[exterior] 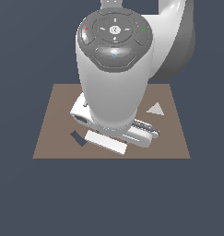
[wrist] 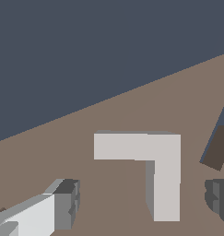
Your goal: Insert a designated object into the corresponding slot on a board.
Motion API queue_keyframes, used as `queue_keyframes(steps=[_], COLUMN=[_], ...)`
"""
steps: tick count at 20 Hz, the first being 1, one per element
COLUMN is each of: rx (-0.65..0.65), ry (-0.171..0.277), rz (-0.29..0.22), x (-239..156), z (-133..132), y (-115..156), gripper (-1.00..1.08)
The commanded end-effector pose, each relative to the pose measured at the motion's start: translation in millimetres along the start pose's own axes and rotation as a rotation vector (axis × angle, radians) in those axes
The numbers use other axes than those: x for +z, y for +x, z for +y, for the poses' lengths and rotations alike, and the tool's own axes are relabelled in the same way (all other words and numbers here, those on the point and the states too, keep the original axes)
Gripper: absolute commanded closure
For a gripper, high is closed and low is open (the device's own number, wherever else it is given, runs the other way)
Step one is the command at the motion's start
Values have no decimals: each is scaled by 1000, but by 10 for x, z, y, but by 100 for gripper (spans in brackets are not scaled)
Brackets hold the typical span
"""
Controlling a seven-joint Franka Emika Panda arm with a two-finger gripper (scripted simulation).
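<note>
Flat light-grey L-shaped piece on smooth brown board, claw spread wide, gripping nothing

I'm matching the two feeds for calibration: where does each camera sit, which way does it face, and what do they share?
Exterior view: raised, off the arm, looking down at the board; the arm hides most of it, the triangle shows.
Wrist view: on the wrist, facing down at the grey L-shaped piece between the fingertips.
Shared: the board, the slot.

A light-grey L-shaped piece lies on the plain brown board, near a dark blue-grey slot.
</note>
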State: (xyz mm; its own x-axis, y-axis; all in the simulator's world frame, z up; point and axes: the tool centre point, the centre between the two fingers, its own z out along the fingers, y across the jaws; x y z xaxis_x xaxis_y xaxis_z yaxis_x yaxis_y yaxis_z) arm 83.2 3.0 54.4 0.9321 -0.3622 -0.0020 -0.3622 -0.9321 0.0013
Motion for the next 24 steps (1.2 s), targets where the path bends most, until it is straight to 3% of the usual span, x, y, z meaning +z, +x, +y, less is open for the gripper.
queue_keyframes(steps=[1,19,20,24], rx=[12,16,16,16], ry=[1,1,1,1], rz=[2,2,2,2], x=[34,244,244,244], z=[-19,-23,-23,-23], y=[36,51,51,51], gripper=[-92,-92,108,108])
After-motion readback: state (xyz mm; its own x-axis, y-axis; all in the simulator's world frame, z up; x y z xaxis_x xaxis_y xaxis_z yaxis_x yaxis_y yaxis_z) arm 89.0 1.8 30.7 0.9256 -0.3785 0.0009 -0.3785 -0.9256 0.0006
